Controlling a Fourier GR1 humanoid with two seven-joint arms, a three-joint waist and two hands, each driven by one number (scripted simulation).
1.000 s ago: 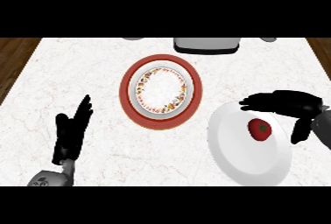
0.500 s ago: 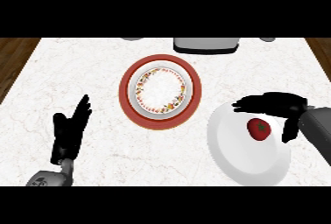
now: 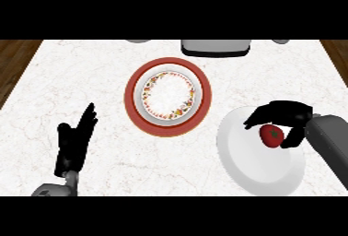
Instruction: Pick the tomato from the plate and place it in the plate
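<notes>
A red tomato [image 3: 271,135] lies on a plain white plate [image 3: 255,159] at the right of the counter. My right hand [image 3: 285,116] hovers over it, fingers curled around the tomato's top and right side; whether they touch it is unclear. A red-rimmed plate [image 3: 168,97] with a patterned white centre sits at the middle of the counter, nothing on it. My left hand [image 3: 75,142] rests open at the lower left, fingers pointing up.
A grey appliance [image 3: 215,46] stands at the counter's back edge, flanked by two small grey objects [image 3: 138,40]. Wooden floor shows beyond the counter's left and right edges.
My right hand has drawn in toward the tomato and its fingers have curled closer around it. The tomato, both plates and my left hand have stayed put.
</notes>
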